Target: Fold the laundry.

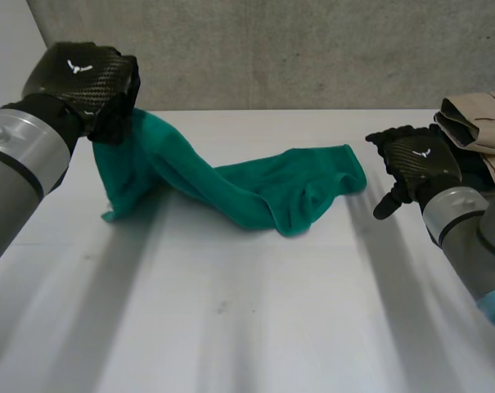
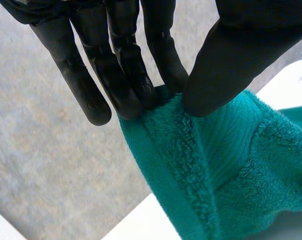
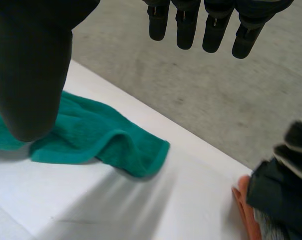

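A green towel (image 1: 255, 192) lies rumpled across the white table (image 1: 231, 327). My left hand (image 1: 87, 82) has one end of it lifted off the table at the far left. In the left wrist view the fingers (image 2: 126, 85) and thumb (image 2: 225, 65) pinch the towel's hemmed edge (image 2: 190, 165), so that hand is shut on it. My right hand (image 1: 415, 164) hovers just right of the towel's other end (image 1: 349, 172), apart from it. Its fingers (image 3: 205, 30) are straight and its thumb (image 3: 31, 75) spread, open and holding nothing; the towel's corner (image 3: 141, 155) lies on the table beneath.
A pile of other laundry (image 1: 480, 123), beige and dark pieces, sits at the table's far right edge behind my right hand; in the right wrist view the pile (image 3: 280, 185) is in the lower right corner. A grey floor shows beyond the table.
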Controlling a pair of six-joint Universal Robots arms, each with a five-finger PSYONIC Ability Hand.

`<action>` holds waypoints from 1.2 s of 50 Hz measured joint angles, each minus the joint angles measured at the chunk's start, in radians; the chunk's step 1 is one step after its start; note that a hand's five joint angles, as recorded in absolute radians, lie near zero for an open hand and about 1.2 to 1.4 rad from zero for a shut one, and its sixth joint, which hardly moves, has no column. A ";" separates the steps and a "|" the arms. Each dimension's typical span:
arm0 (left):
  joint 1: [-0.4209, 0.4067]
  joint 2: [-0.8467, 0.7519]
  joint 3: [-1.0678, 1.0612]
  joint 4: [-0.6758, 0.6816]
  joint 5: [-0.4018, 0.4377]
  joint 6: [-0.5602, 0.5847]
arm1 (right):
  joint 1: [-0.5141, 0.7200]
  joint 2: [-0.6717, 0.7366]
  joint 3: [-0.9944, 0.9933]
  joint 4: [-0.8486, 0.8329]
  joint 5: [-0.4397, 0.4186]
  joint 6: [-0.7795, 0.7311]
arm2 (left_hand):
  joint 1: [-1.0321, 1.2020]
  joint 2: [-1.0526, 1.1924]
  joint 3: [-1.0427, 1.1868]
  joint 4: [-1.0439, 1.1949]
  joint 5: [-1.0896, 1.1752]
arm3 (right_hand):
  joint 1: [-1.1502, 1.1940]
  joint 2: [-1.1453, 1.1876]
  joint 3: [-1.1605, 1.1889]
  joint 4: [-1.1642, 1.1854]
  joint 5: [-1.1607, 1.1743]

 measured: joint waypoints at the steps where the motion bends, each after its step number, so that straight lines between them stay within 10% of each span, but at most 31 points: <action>1: -0.001 0.007 -0.002 0.000 0.002 0.000 | 0.000 -0.001 -0.007 0.012 -0.010 -0.009 | 0.000 0.000 0.000 0.000 0.000 | 0.000 0.000 0.000 0.000 0.000; 9: -0.019 0.065 -0.021 0.003 0.011 0.000 | 0.020 0.112 -0.150 0.179 -0.115 -0.049 | 0.000 0.000 0.000 0.000 0.000 | 0.000 0.000 0.000 0.000 0.000; 24: -0.048 0.065 0.045 0.053 0.007 -0.002 | 0.171 0.494 -0.365 0.055 -0.022 0.182 | 0.000 0.000 0.000 0.000 0.000 | 0.017 0.019 0.028 0.034 0.027; 33: -0.079 0.064 0.093 0.058 -0.001 -0.003 | 0.207 0.629 -0.511 -0.013 0.064 0.188 | 0.000 0.000 0.000 0.000 0.000 | 0.845 0.935 0.916 0.924 0.883; 45: -0.035 0.067 0.062 0.057 -0.005 0.006 | 0.115 0.197 -0.340 0.006 0.097 0.062 | 0.000 0.000 0.000 0.000 0.000 | 0.872 0.964 0.979 0.991 0.950; 60: 0.113 -0.012 -0.114 0.046 0.033 0.026 | -0.077 -0.076 -0.430 0.631 -0.089 -0.406 | 0.000 0.000 0.000 0.000 0.000 | 0.872 0.964 0.980 0.992 0.956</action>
